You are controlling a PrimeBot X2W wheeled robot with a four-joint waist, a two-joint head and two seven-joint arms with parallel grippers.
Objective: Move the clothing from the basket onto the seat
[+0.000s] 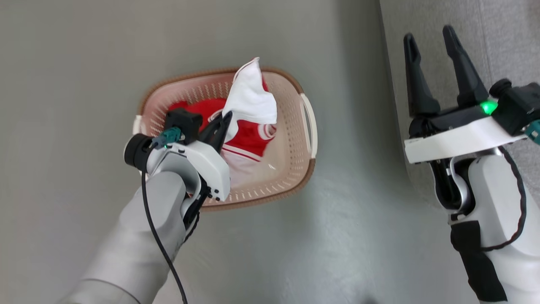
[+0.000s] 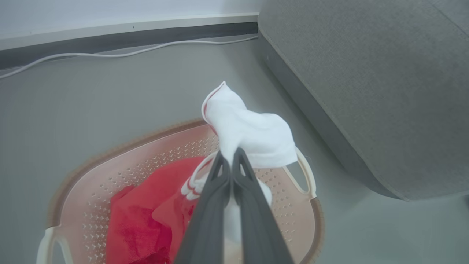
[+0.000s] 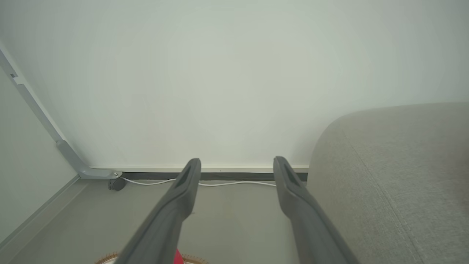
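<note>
Wall [image 3: 234, 73]: pale and plain, with a dark skirting strip along its foot.
Floor [image 1: 63, 63]: smooth grey, with the basket standing on it.
Seat [image 1: 498, 38]: grey woven sofa with a rounded edge, on the robot's right. It is near the basket, with a strip of floor between them.
Basket [image 1: 291, 169]: cream, with perforated sides, a brown rim and white side handles. It sits upright on the floor to the left of the seat.
Clothing [image 1: 249, 101]: red with white stripes and white lining. Most of it lies bunched in the basket. One white fold stands up from the pile, and in the head view its tip crosses the far rim.
Left gripper [image 1: 225, 120]: over the basket, its two dark fingers pressed together and pinching the base of the white fold.
Right gripper [image 1: 429, 36]: holds nothing, its fingers spread wide apart. It is raised at the seat's edge and points toward the wall.
Cable [image 2: 110, 55]: thin and white, lying on the floor along the skirting.
</note>
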